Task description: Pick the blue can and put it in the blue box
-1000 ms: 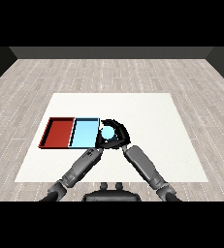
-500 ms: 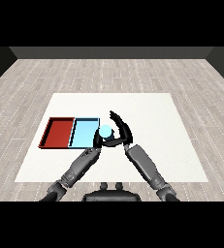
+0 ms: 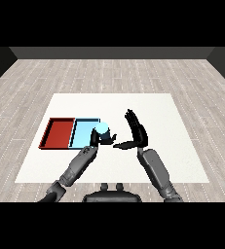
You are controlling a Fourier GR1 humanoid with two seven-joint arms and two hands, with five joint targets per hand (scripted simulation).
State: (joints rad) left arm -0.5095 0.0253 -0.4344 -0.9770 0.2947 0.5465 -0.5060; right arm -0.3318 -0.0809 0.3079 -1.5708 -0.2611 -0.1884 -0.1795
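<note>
white table (image 3: 177,121) under both arms. light blue tray (image 3: 83,132) and red tray (image 3: 59,132) side by side, left of left hand. right hand (image 3: 136,132) spread, fingers straight, empty, just right of can. left hand (image 3: 100,139) curled round blue can (image 3: 100,130) at blue tray's right edge. no readable label on can.

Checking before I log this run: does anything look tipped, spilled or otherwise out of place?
Nothing stands out. The blue can is upright in the left hand at the blue tray's right edge; the right hand is open beside it.
</note>
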